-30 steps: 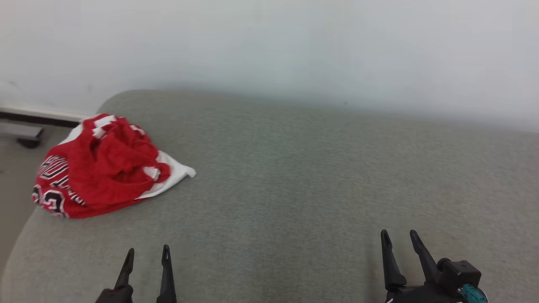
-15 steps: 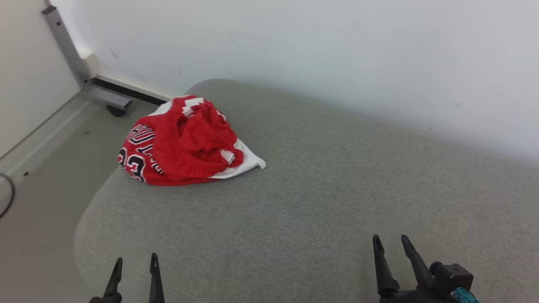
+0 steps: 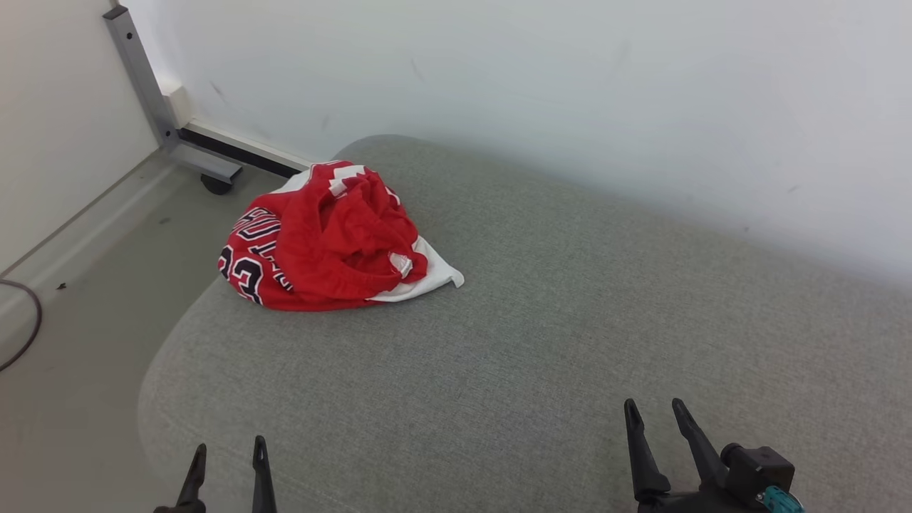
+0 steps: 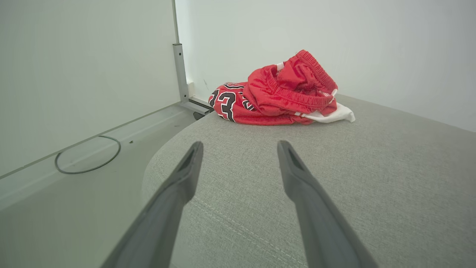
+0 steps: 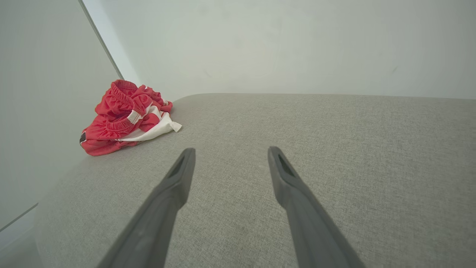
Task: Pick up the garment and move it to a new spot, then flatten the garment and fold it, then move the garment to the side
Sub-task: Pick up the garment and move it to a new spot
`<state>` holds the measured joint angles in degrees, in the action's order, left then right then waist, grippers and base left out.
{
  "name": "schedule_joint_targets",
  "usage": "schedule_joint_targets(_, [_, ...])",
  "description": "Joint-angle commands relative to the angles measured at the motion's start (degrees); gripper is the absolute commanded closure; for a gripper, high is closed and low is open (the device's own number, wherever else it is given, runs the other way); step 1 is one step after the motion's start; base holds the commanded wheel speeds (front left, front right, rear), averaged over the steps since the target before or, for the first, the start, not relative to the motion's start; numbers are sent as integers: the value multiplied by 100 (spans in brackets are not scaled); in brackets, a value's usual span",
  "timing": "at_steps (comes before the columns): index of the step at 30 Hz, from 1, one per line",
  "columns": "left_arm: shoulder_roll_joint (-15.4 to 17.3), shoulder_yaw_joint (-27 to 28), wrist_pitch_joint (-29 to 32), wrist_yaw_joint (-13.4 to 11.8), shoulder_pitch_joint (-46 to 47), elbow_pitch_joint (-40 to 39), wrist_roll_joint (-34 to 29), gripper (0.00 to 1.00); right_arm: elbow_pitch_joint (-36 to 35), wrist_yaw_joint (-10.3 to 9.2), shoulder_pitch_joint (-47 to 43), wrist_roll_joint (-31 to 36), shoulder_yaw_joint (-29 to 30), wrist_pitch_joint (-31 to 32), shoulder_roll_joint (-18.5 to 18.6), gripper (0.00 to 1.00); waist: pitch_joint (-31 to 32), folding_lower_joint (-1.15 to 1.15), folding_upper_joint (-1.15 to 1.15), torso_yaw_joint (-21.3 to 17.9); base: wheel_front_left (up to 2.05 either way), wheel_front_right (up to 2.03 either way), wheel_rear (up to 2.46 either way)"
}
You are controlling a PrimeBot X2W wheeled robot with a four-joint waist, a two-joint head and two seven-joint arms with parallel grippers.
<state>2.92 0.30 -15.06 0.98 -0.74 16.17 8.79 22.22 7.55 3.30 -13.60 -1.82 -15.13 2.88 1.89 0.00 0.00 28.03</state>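
**A:** How do the two end effectors stand?

**B:** The left end effector [image 3: 229,443] has its two dark fingers spread apart with nothing between them. It sits low over the near corner of the grey cushion [image 3: 534,320]. The right end effector [image 3: 653,402] is likewise parted and empty, above the same cushion.

**A:** And the garment?

**B:** The garment [image 3: 328,239] is red with white trim and black-and-white numerals. It lies crumpled in a heap on the cushion, well ahead of the left end effector and slightly to its right. From the right end effector it is far ahead and off to the left. Neither touches it.

**A:** Anything past it?

**B:** A pale wall [image 3: 570,85] and a grey metal post [image 3: 139,78]. A dark cable [image 3: 28,328] lies on the floor, left of the left end effector.
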Motion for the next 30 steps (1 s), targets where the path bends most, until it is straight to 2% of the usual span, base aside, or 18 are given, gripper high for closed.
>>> schedule_joint_targets(1, [-5,-38,-19,54,142,135,30,0,-18,-12,3,7,21,-3,-1,0,-34,0,0,-84,0,0,0])
schedule_joint_targets(5, [48,-108,-13,200,635,525,67,0,-41,-12,-14,77,64,-2,-2,0,-108,0,0,-160,0,0,0])
schedule_joint_targets(13, [188,34,394,450,2180,1537,563,0,-211,-12,81,260,30,130,-1,0,-457,0,0,-450,0,0,0])
schedule_joint_targets(19, [443,243,864,552,3431,2449,1021,0,-575,-12,128,535,-49,393,1,0,-938,0,0,-1045,0,0,0])
schedule_joint_targets(22, [675,348,951,559,3928,2760,1134,0,-806,-12,126,631,-88,543,0,0,-1196,0,0,-1408,0,0,0])
schedule_joint_targets(30, [1095,734,1504,589,4784,3534,1767,0,-1399,-12,54,813,11,799,-5,0,-1693,0,0,-2259,0,0,0])
